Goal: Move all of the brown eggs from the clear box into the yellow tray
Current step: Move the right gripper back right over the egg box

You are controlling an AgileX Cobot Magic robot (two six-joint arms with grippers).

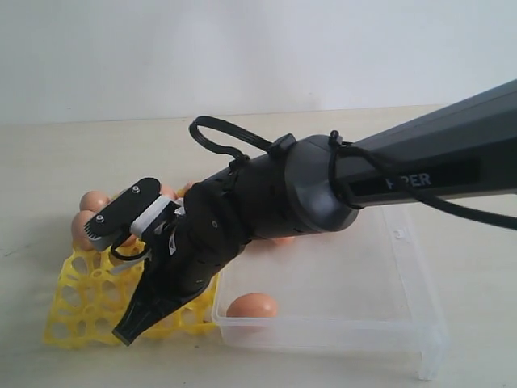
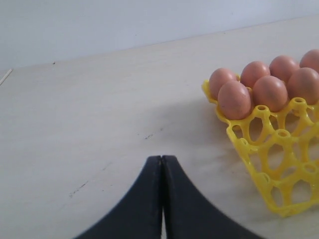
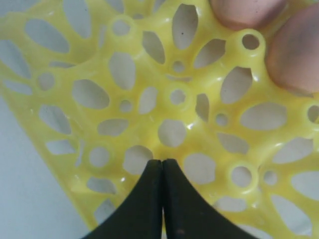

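We see the right end effector [image 3: 162,162] pinched closed, empty, over the yellow tray [image 3: 154,59]; left end effector [image 2: 161,158] likewise above the worktop [image 2: 75,124].

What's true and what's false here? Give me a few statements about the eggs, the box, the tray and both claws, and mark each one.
1. The right claw is shut and holds no egg. True.
2. The clear box has no eggs in it. False: a brown egg lies in its near corner.
3. Every cup of the yellow tray is filled. False: many cups stand empty.
4. The left claw is shut over the table, beside the tray. True.
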